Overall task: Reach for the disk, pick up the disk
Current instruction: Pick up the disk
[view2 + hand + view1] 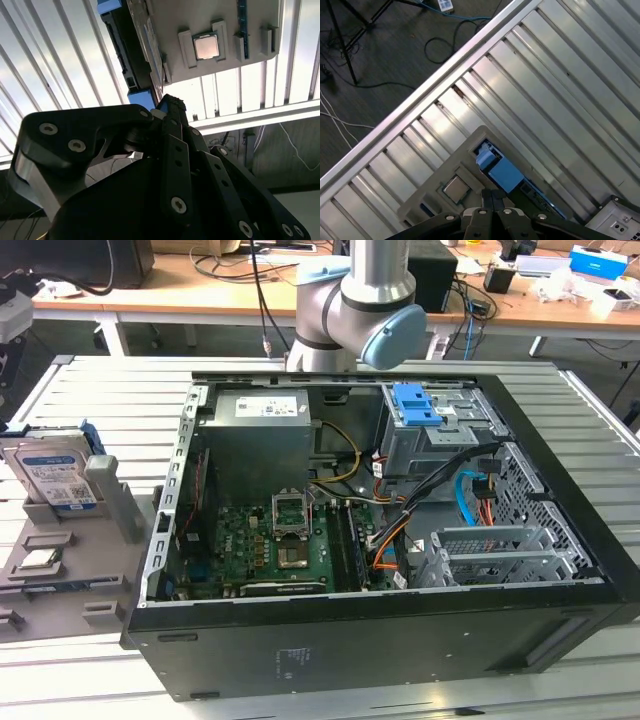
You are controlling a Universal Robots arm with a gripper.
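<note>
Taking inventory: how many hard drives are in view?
1. The disk stands in the grey holder at the exterior view's left, beside the case; its bays may hide more.

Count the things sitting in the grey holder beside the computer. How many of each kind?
Disk: 1
Processor chip: 1
Memory stick: 1
Total: 3
</note>
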